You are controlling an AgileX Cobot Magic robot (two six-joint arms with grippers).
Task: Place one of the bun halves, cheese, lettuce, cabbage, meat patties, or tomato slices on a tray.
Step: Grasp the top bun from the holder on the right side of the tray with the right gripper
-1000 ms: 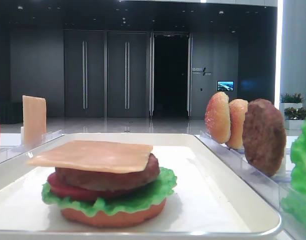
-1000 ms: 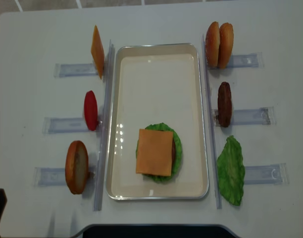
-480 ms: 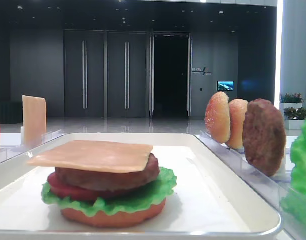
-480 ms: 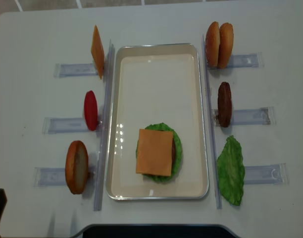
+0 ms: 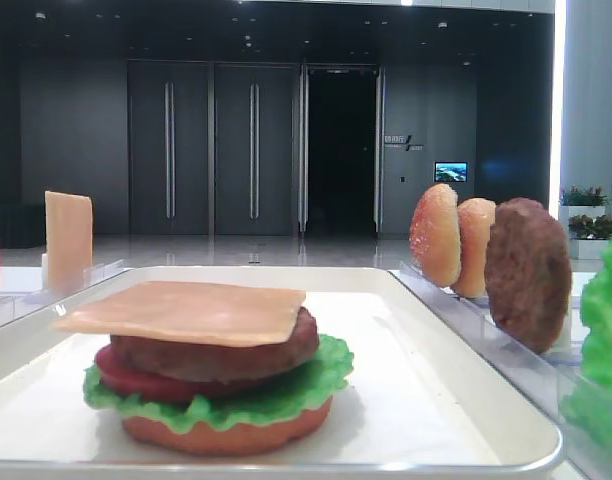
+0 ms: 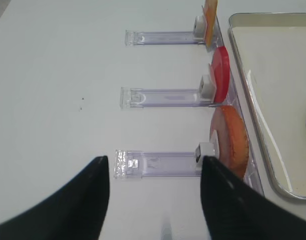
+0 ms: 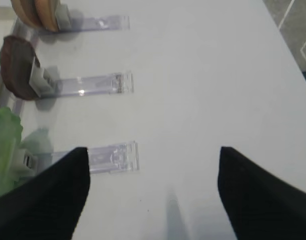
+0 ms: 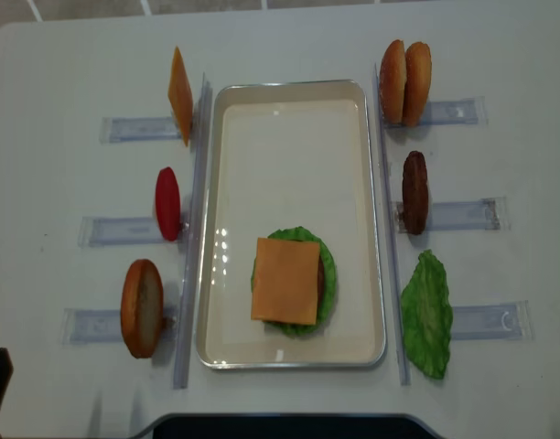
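Left gripper (image 6: 155, 200) hangs with jaws spread wide, empty. The bun top (image 6: 230, 140) stands on edge in its rack just ahead and right, beside the tray (image 6: 253, 145). Probably light, glossy, stiff; pinch across its thin edge.

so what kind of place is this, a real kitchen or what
Not a kitchen: probably a robot demo table in a large lobby or hall. Toy burger parts stand in clear racks around a white tray on a plain white table, and tall dark doors and a polished floor lie behind.
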